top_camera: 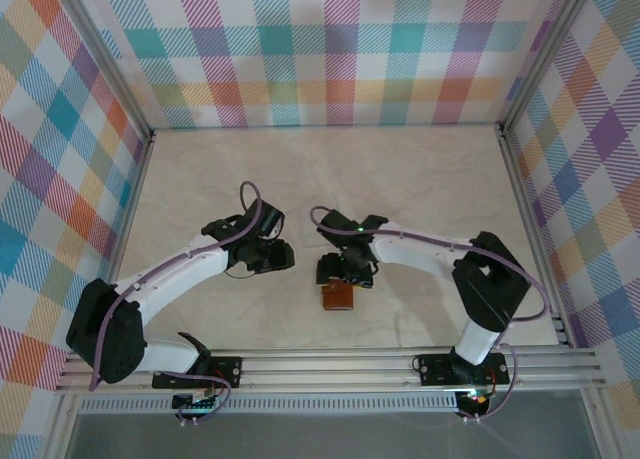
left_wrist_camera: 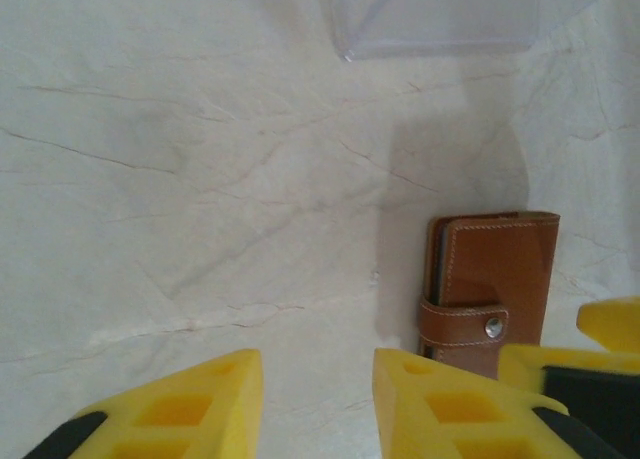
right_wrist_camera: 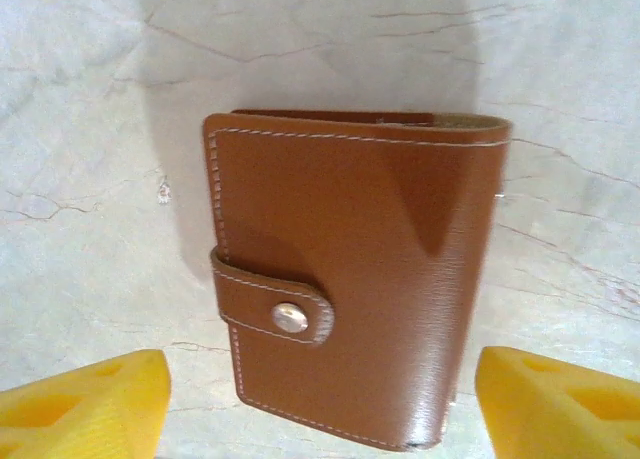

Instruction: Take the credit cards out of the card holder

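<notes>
1. Jaws of the right tool point(right_wrist_camera: 320, 374) stand wide apart and hold nothing. Its yellow fingers sit at 7 and 5 o'clock in its wrist view, both clear of the leather.
2. Straight ahead of that tool, at 12 o'clock, the card holder point(right_wrist_camera: 355, 279) lies flat on the tabletop point(right_wrist_camera: 560, 69). It falls between the lines of the two fingers, and neither touches it.
3. Its long axis runs roughly 12 to 6, leaning slightly toward 11, so the jaws straddle its short width.
4. The snap tab point(right_wrist_camera: 270, 309) wraps round the 9 o'clock edge and is fastened. The fold looks to be on the 3 o'clock side. With the holder shut, the credit cards are, I judge, still inside.
5. From above, the right tool hangs just at 12 o'clock of the holder, over its far end.
6. The left tool point(left_wrist_camera: 318, 379) is partway open and empty. From above it sits at 10 o'clock of the holder, near but apart. In its own wrist view the holder lies between 3 and 4 o'clock.
7. The right arm is clearly the nearer. The next move likely turns on the tab edge, which faces the left tool's side.
</notes>
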You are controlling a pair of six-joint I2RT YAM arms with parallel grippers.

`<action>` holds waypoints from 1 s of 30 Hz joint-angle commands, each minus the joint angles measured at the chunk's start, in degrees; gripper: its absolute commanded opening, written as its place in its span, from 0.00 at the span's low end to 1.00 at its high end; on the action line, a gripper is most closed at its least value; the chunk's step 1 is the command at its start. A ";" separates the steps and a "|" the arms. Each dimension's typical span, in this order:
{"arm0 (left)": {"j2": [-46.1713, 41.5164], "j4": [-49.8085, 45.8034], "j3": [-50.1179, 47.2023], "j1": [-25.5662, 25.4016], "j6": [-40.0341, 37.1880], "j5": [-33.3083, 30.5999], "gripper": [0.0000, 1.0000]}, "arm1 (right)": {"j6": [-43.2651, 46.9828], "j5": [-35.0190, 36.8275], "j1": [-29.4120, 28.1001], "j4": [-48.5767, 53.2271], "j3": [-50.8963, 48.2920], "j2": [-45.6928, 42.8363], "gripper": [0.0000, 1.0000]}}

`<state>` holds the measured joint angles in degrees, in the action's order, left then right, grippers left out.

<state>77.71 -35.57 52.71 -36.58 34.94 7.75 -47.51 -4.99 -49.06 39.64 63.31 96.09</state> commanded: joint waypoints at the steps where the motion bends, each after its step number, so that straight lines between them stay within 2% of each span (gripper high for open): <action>1: 3.33 4.46 -0.67 -2.75 3.29 3.51 0.31 | 4.13 -5.74 3.33 -6.51 -4.10 -1.98 0.72; 6: 7.67 10.25 -1.28 -6.38 6.82 5.92 0.31 | 8.54 -8.91 7.26 -11.11 -8.46 -3.28 0.60; 9: 9.85 12.68 -1.01 -8.04 8.34 6.50 0.26 | 10.08 -11.24 9.23 -13.71 -9.96 -2.22 0.54; 17: 15.62 9.67 1.90 -10.98 7.34 1.91 0.15 | 11.15 -16.80 11.02 -19.11 -11.53 0.28 0.46; 23: 19.57 9.37 2.49 -11.12 6.23 1.43 0.11 | 11.16 -17.48 11.26 -19.89 -12.15 2.53 0.44; 30: 21.22 9.58 2.84 -11.06 5.63 1.20 0.10 | 10.34 -18.21 11.29 -20.83 -13.33 2.53 0.35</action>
<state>97.67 -25.23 54.46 -46.85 41.95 9.87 -37.21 -21.85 -37.52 19.79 51.35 98.10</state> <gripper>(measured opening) 0.106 0.366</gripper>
